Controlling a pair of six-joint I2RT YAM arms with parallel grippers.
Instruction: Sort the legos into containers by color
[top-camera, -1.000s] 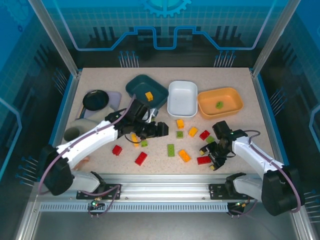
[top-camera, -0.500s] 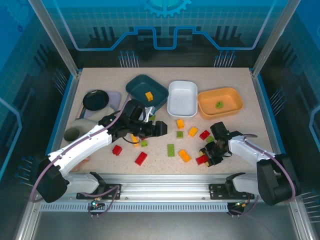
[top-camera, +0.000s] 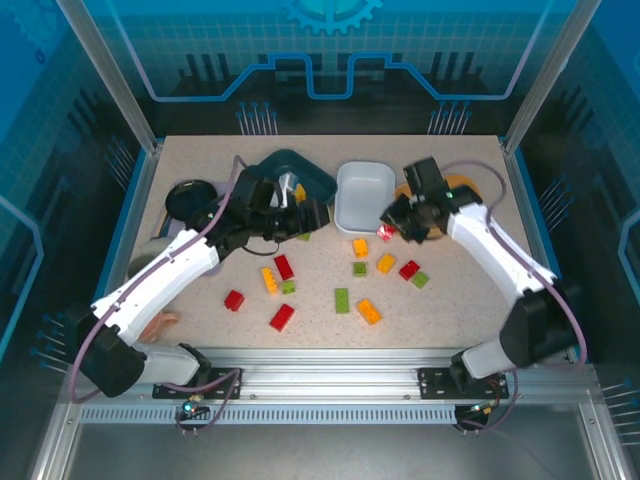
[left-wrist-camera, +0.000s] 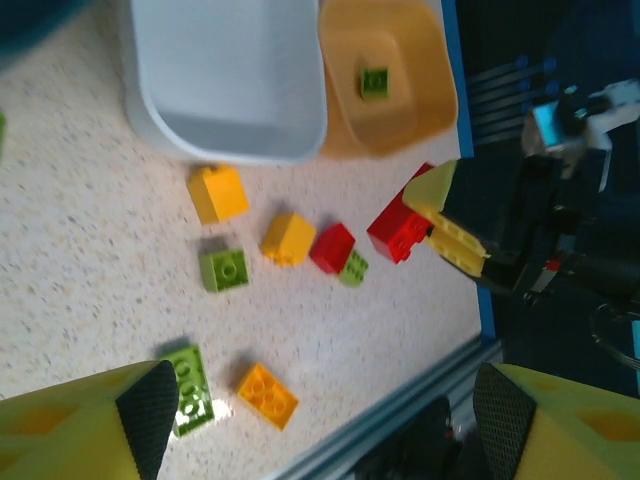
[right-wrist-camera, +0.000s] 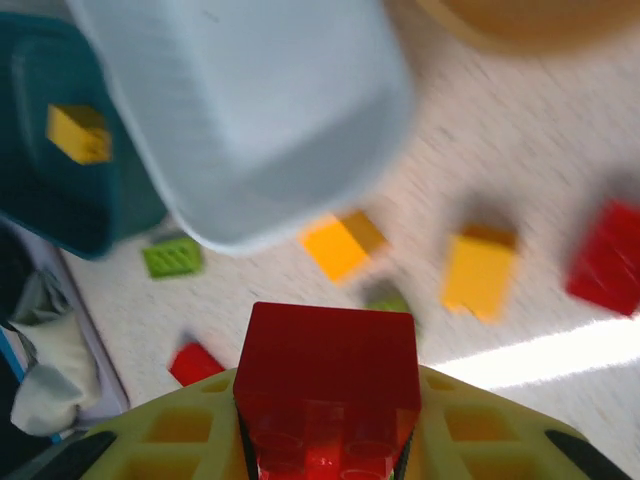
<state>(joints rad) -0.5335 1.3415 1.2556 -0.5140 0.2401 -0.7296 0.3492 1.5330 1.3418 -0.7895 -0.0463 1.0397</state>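
One red lego (right-wrist-camera: 328, 385) is clamped between the fingers of the right gripper (top-camera: 388, 230) and held off the table (top-camera: 450, 300), just beside the near right corner of the white tray (top-camera: 365, 200). The right arm (top-camera: 500, 260) is bent inward across the orange tray (left-wrist-camera: 400, 130). Other legos (top-camera: 369, 311) are scattered toward the table's near edge. The left gripper (top-camera: 308, 215), jaws spread wide and empty, is stretched to the near edge of the teal tray (top-camera: 315, 178).

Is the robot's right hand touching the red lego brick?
Touching. The right wrist view shows the red brick pinched between the yellow fingers of the right hand.
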